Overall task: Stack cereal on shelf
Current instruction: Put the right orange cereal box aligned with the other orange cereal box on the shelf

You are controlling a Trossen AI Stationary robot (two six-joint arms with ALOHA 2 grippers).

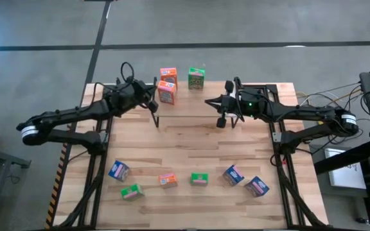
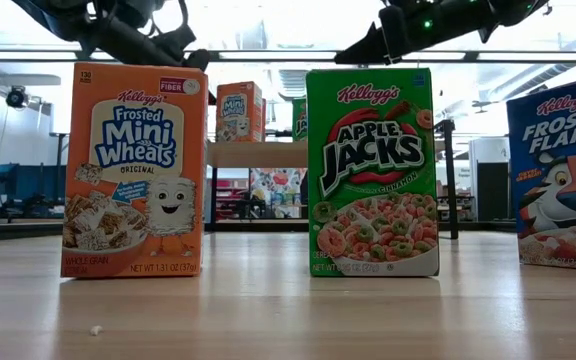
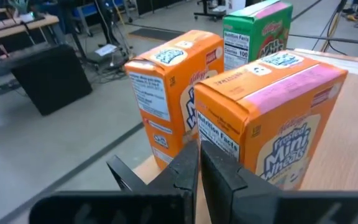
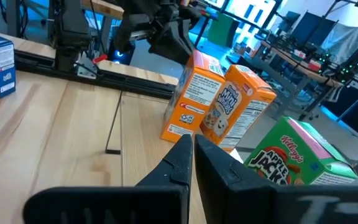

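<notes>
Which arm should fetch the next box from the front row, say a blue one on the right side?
Probably the right. The right gripper is shut and empty, and two blue boxes lie on its side. The left gripper sits by the shelved orange boxes.

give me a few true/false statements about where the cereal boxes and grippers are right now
1. Three cereal boxes stand on the shelf. True: two orange Frosted Mini-Wheats boxes and one green Apple Jacks box.
2. The left gripper is shut and holds nothing. True: its fingers are together, just short of the orange boxes.
3. The right gripper carries a blue box. False: it is shut and empty.
4. Six boxes sit along the near edge of the table. True: two green, one orange, three blue.
5. All three orange boxes are on the shelf. False: one orange box is in the near row.
</notes>
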